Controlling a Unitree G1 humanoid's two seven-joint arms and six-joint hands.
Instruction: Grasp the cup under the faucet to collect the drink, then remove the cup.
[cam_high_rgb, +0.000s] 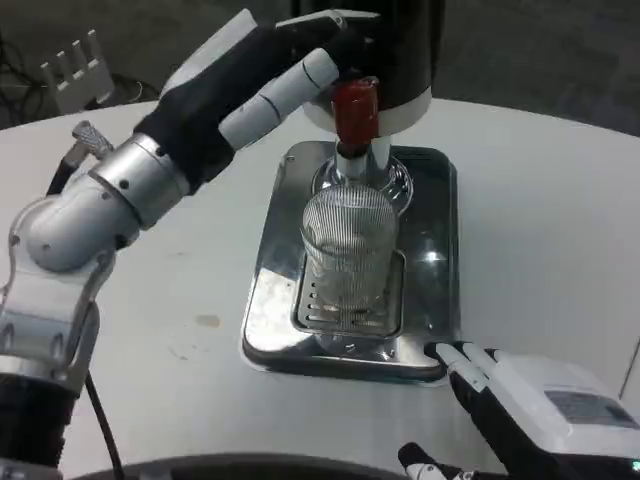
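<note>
Centrally, a clear ribbed glass cup (350, 250) is seen standing upright on the slotted grille of a shiny rectangular metal drip tray (440, 260), directly below the chrome spout (352, 160) of a black-and-white drink dispenser (405, 60). A red tap lever (353, 108) is mounted on the dispenser's front, just above the spout. The left hand (262, 75) is stretched out from the silver forearm toward the dispenser, its fingers (290, 88) laid beside the red lever; contact with the lever seems likely, but the fingertips are partly lost against the dark body, so whether anything is being pressed cannot be told. The right hand (525, 410) is rested low at the tray's near right corner, its fingers extended and nothing held, well apart from the cup. A small brownish stain (207, 321) is visible on the white table (540, 200) left of the tray.
</note>
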